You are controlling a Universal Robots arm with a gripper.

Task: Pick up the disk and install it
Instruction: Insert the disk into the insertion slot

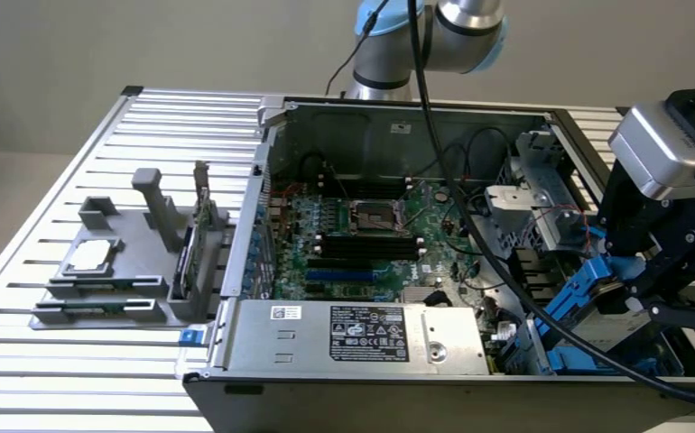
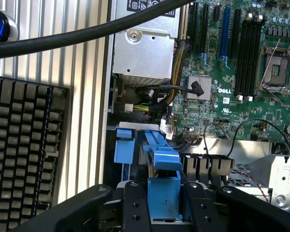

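A slatted metal table (image 1: pixel 59 162) is standing before a plain beige wall (image 1: pixel 83 45). An open computer case (image 1: pixel 323 401) is lying on it, with the motherboard (image 1: pixel 360 225) facing up and a silver power supply (image 1: pixel 360 334) sitting along the near wall. A grey stand (image 1: pixel 143 271) is resting on the table at the exterior view's left, well apart from the work, and is carrying a small square chip (image 1: pixel 92 257). In the wrist view a black keyboard (image 2: pixel 24 140) is lying on the slats beside the case.

The arm (image 1: pixel 444 36) is rising from behind the case, and a black cable (image 1: pixel 444 153) is hanging from it across the open interior. The gripper (image 1: pixel 639 287) is reaching down at the exterior view's right end of the case.

The disk (image 1: pixel 588 289) is sitting tilted in the gripper, with its blue carrier dipping into that right end of the case, near the power supply's end. In the wrist view the black fingers (image 2: pixel 134 208) are pressing on both sides of the blue carrier, so the jaws are pinching the disk. Further blue plastic parts (image 2: pixel 123 145) are lying just beyond it inside the case.
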